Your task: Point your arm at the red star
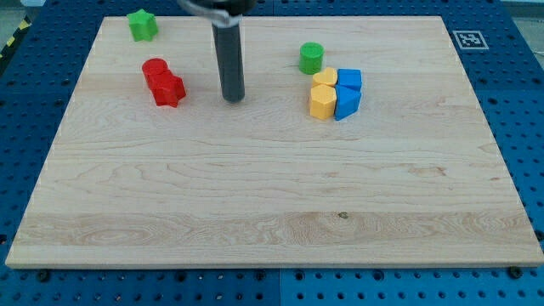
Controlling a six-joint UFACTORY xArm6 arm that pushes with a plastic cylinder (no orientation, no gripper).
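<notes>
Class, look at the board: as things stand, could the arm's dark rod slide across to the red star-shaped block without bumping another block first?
Probably yes. My tip sits just to the view's right of the red star-shaped block, with only bare wooden board between them. The red cylinder block touches the star on its far upper-left side, out of the path.

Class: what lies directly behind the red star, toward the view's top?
A red cylinder touches the red star from behind. Their contact faces are hidden. My tip stands apart, on the view's right.
</notes>
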